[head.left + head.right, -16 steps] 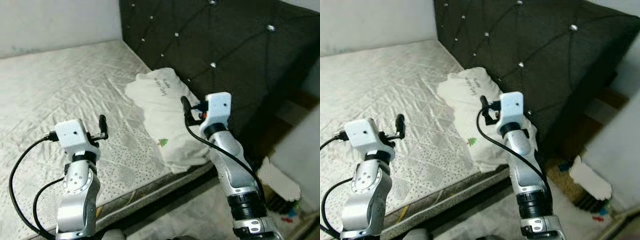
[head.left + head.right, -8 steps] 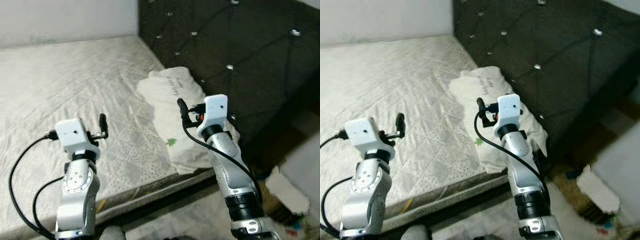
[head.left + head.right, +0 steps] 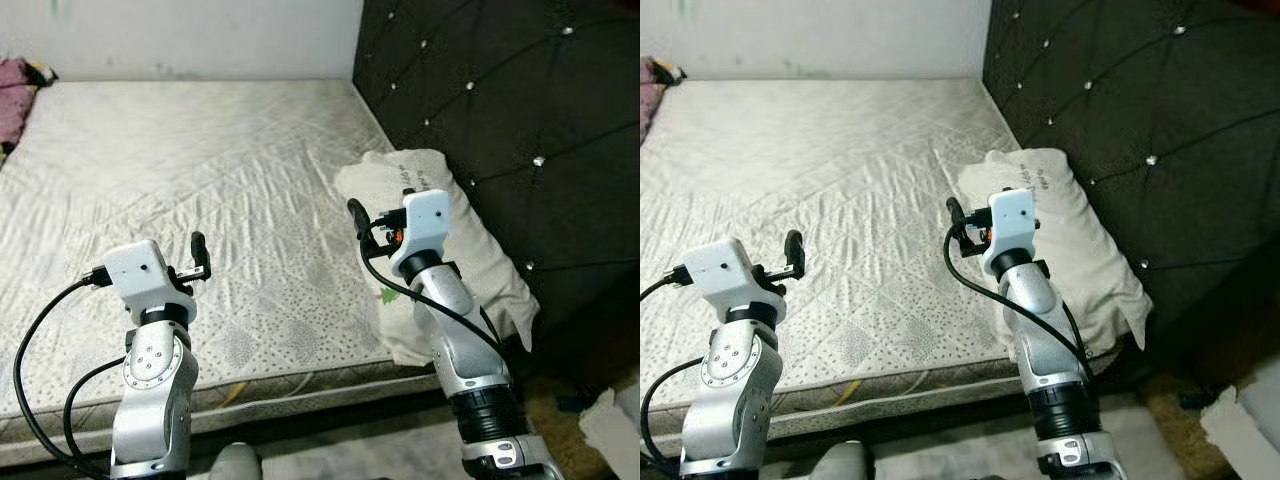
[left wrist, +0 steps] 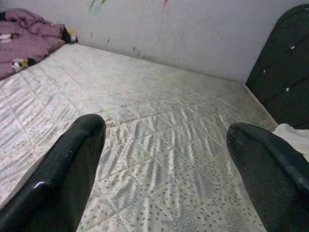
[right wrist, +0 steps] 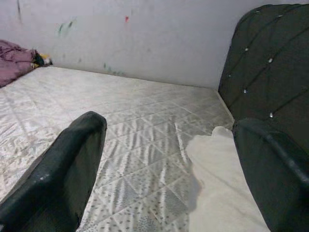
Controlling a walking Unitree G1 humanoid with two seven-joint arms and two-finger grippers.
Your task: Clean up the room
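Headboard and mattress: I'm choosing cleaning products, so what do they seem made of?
The headboard looks like dark padded upholstery, fabric or faux leather, diamond-tufted with shiny studs. The mattress looks like quilted off-white fabric with a slight sheen and stitched diamond lines. The pillow looks like soft, wrinkled cotton-like cloth.

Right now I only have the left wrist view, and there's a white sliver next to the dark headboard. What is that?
Observer: It's a white pillow with small print, lying on the mattress against the tufted headboard.
Operator: Where is the right gripper?
Observer: The right gripper is raised over the mattress by the pillow's edge, open and empty.
Operator: Anything on the floor?
Observer: A white object lies on the floor past the bed's corner, too cut off to identify.
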